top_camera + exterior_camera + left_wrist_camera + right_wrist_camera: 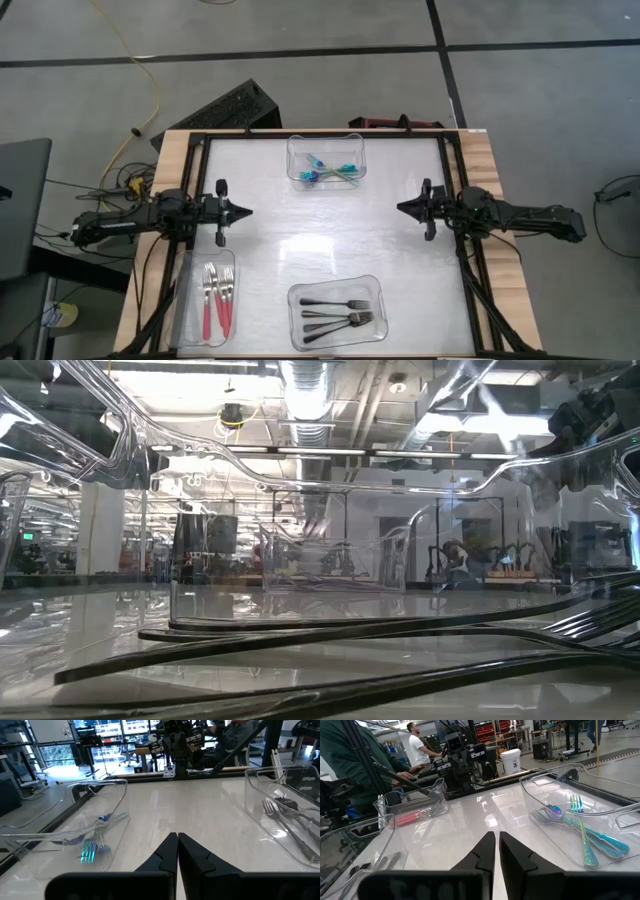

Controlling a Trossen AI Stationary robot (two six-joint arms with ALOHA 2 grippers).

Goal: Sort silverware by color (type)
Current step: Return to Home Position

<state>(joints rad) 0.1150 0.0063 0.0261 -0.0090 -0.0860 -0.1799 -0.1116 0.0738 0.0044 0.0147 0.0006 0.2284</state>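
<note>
Overhead, I can't count the blue forks (328, 172), too small and tangled; down low, the black forks (350, 628) run off-frame.

This is a robotics lab on an open industrial floor, not a home or a kitchen. From above, the table (300, 240) stands on bare grey concrete floor (330, 90) marked with black tape lines (300, 53). A yellow cable (156, 95) trails down to the table's far left corner. The low view shows an exposed ceiling with a silver air duct (305, 385) and strip lights (330, 452). Beyond the table's far edge, another rig of spindly arms (470, 560) sits on a bench. The wrist views add more of the room — red shelving (487, 729), a white bucket (511, 760), office chairs (132, 756), a person in a white shirt (418, 745) and, nearer, a person in dark green (345, 760).
</note>
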